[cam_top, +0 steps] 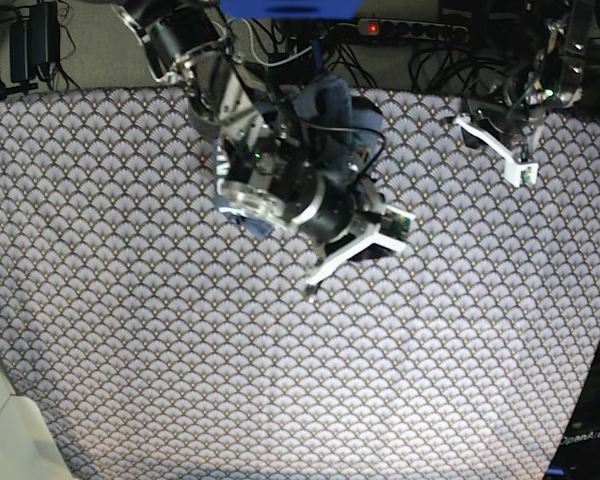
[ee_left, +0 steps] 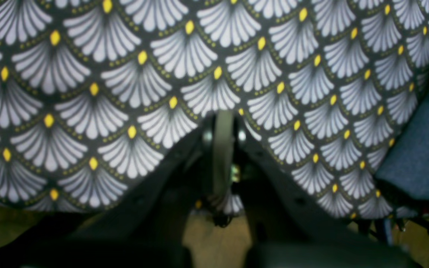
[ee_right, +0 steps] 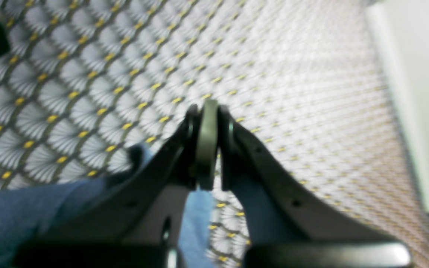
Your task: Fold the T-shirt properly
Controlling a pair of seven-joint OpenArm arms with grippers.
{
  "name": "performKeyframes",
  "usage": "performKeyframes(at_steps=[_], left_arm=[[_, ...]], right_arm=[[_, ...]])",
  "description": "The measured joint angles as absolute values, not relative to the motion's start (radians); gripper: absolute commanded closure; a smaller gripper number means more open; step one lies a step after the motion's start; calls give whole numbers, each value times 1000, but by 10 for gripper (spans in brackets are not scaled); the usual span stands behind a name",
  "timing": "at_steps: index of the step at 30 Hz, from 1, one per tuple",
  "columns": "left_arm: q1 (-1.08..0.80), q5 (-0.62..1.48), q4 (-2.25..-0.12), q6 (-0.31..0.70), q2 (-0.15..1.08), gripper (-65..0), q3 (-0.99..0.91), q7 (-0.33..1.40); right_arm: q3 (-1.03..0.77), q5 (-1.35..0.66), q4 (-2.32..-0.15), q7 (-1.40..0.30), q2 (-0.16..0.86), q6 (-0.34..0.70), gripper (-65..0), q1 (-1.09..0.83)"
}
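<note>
The T-shirt (cam_top: 330, 115) sits bunched in a dark blue heap at the far edge of the patterned tablecloth (cam_top: 180, 350), partly hidden behind the right arm, so nothing of it is spread flat and the folding looks not yet begun in earnest. The right gripper (ee_right: 207, 108) hangs over the cloth with its jaws closed, most likely on a thin bit of the shirt; blue fabric lies just beneath and behind its fingers in the right wrist view, which suggests the arm has taken hold of the shirt. The left gripper (ee_left: 223, 123) is closed and empty, held above bare tablecloth with a corner of the blue shirt off to one side, well clear of the garment, probably parked so it does not crowd the other arm. The right wrist view is blurred, so how much of the fabric the right fingers hold cannot be told.
</note>
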State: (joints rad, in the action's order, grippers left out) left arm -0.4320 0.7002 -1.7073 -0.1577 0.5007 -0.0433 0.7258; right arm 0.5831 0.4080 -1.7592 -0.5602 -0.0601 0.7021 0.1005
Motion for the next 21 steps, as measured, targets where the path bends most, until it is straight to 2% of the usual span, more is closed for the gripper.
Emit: performKeyframes(at_steps=[4,10,18,21], left_arm=[[-431,700,-1707,-158,501,-4,-43,725],[-414,700,-1705,-158,498,-4,-36,733],[-389,701,-1700,-161,495,-4,-31,753],[-382,701,-1699,-162,495,-4,-30,754]], right_arm=[[584,412,-1855,-715,-46,702,0,73],[585,418,-1900,-858,-15,702,0,47],[603,412,-1900,-787,-14,702,-120,-79],[617,403,-1900,-745,-15,702,-144,-95]])
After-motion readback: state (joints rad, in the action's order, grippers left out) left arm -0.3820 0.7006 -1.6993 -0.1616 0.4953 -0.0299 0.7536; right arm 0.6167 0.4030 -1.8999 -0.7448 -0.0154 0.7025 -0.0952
